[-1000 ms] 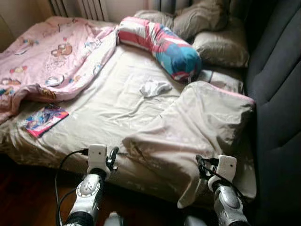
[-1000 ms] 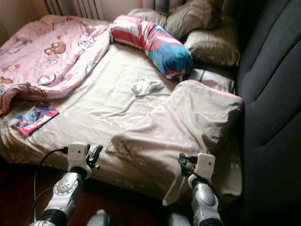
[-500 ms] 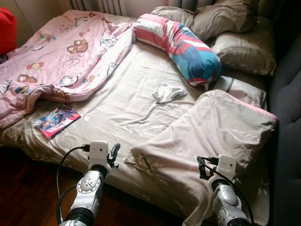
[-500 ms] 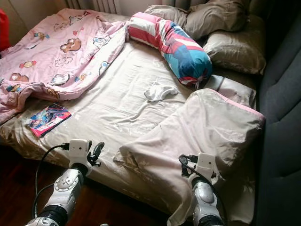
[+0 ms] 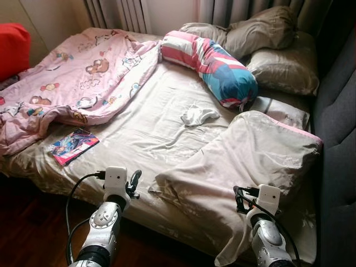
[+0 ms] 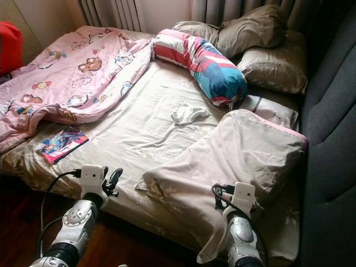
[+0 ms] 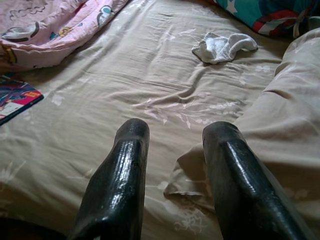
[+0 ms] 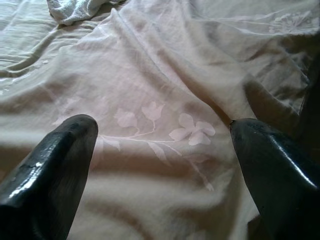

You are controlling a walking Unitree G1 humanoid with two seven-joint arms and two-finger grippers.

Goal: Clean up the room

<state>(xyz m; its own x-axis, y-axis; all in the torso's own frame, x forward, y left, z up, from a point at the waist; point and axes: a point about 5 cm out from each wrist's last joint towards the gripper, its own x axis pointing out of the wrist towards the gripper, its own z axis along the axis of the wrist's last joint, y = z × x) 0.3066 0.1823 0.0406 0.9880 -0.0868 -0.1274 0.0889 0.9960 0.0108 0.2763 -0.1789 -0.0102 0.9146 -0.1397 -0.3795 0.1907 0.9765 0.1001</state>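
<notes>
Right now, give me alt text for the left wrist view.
The open left end effector hovers over a beige bed sheet, beside the corner of a folded beige duvet. A crumpled white cloth lies farther ahead, with a pink blanket and a colourful magazine off to one side.

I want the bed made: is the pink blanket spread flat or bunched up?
Bunched up. The pink blanket lies crumpled at the bed's far left corner, its edge rolled in folds, leaving the sheet bare.

Silver arms [image 5: 103, 222], black-fingered (glossy) end effectors [image 7: 172, 135].
</notes>
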